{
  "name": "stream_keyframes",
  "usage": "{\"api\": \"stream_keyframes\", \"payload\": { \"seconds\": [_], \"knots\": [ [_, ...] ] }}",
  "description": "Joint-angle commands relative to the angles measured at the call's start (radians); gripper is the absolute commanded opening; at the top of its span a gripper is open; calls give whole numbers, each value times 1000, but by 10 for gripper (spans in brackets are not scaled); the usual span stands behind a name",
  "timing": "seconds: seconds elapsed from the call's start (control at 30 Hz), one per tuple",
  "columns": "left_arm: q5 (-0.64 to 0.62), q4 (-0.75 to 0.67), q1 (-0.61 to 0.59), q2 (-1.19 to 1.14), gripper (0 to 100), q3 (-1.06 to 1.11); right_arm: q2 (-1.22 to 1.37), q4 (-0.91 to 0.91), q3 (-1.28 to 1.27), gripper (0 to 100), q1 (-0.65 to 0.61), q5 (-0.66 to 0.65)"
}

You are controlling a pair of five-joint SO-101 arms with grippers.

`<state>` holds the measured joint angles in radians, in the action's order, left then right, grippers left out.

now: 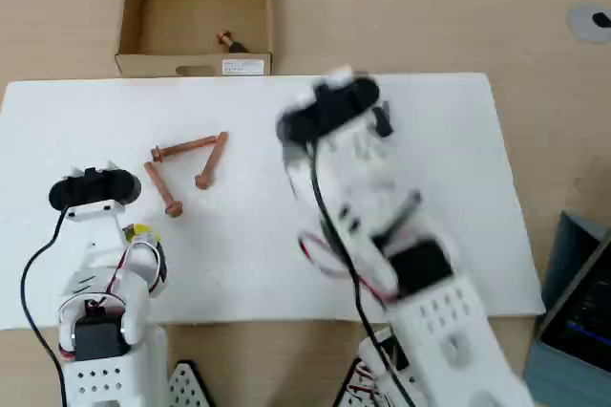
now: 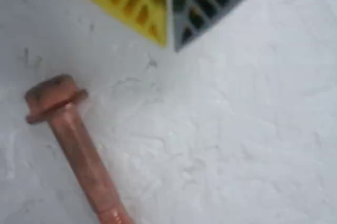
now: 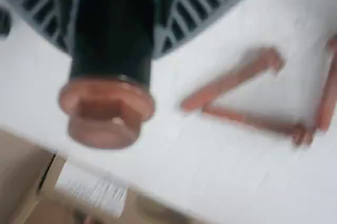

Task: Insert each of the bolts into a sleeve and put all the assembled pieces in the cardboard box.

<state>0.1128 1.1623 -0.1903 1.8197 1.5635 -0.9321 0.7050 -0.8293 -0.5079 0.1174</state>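
1. The right gripper (image 3: 113, 24) is clamped on a black sleeve (image 3: 113, 40) with a bolt seated in it. The copper bolt head (image 3: 105, 111) sticks out past the fingertips.
2. The cardboard box (image 3: 23, 203) lies near this gripper, just beyond the edge of the white sheet (image 3: 231, 182). I judge that dropping the piece in is the step in hand.
3. The left gripper (image 2: 169, 34) has its yellow and grey tips pressed together on nothing. The nearest bolt (image 2: 73, 145) lies flat on the sheet just in front of it.
4. Three loose bolts (image 1: 186, 147) lie between the two grippers, well to the side of the right one. One finished piece (image 1: 229, 42) sits inside the box.
5. Risk: the fingers hold only the sleeve, so tipping the piece head-down could let the bolt slide out before it reaches the box.
6. Risk: opening short of the box wall would land the piece on the rim or the desk (image 1: 535, 44), where a round part is likely to roll.
7. Risk: with its tips together, the left gripper could nudge the nearest bolt and send it rolling out of easy reach.
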Motion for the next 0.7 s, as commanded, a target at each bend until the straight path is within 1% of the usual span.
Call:
{"api": "stream_keyframes", "payload": {
  "seconds": [0.0,0.23,0.37,0.6,0.67],
  "knots": [
    [6,-2,-12,5,2,0,248,-114,239,9,31,8],
    [6,-2,-14,5,2,52,636,-218,555,9,31,3],
    [3,-20,-61,5,3,58,843,-259,745,9,31,2],
    [2,-25,-71,5,3,58,1210,-264,1119,9,31,-3],
    [2,-28,-74,5,3,60,1316,-264,1219,10,31,-43]
  ]
}}
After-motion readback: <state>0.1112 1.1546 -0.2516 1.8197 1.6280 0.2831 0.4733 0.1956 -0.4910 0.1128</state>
